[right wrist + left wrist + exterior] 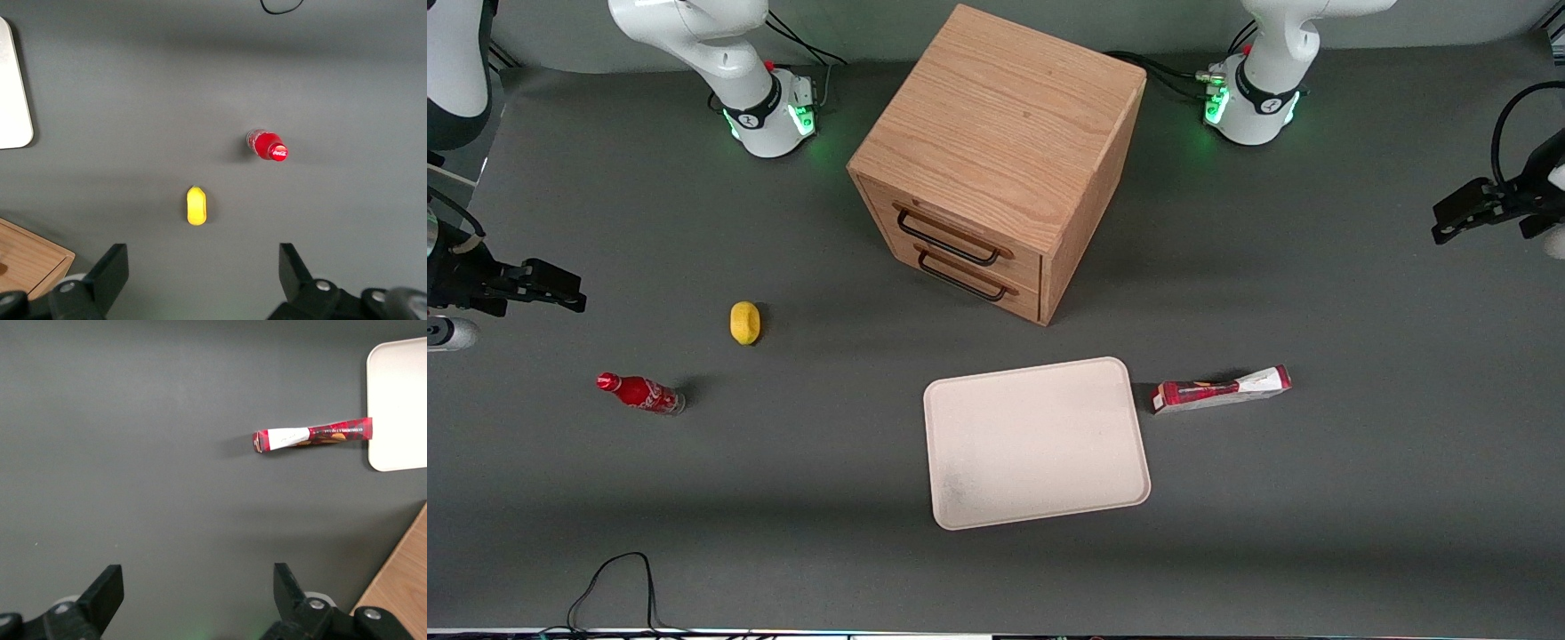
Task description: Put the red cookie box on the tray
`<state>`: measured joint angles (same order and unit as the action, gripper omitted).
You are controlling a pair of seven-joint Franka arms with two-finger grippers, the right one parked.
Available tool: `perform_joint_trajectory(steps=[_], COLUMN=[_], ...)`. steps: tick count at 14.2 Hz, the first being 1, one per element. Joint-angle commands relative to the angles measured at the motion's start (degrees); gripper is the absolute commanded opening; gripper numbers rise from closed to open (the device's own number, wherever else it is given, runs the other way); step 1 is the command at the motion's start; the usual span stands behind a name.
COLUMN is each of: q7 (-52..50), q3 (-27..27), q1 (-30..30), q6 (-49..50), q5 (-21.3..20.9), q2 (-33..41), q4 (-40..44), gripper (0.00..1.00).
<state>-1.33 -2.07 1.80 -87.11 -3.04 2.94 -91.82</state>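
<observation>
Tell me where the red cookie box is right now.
The red cookie box lies flat on the table beside the tray, toward the working arm's end. The open tool hangs above, apart.

Setting: robotics laboratory, tabletop test bench. A work surface (1316, 533) covered edge to edge in plain dark grey matting is shown. Two white robot arm bases, one (769, 111) at 11 o'clock and one (1249, 102) at 1 o'clock, are bolted to it, each lit with green status lights and fed by black cables. A loose black cable (618, 587) is looped at 7 o'clock by the table edge. A small oak drawer cabinet (996, 151) is placed at 12 o'clock as a prop, detached from any room furnishing. No domestic fittings are seen.
</observation>
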Motion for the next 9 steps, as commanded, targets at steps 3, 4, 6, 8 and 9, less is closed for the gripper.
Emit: perform_joint_trajectory(steps=[3,4,6,8,9], q7=[2.3,2.13,2.47,2.48,2.39], q3=[-0.04,-0.04,-0.04,-0.04,-0.04], q1=[-0.56,-0.65,-0.74,-0.74,-0.83], q6=[4.84,4.93,4.75,4.31,4.4], q5=[-1.0,-1.26,-1.53,-1.35,-1.27], q2=[-5.04,-5.04,-5.13,-5.22,-5.22], q4=[7.62,7.62,7.71,7.8,7.71], gripper=[1.0,1.0,1.0,1.0,1.0])
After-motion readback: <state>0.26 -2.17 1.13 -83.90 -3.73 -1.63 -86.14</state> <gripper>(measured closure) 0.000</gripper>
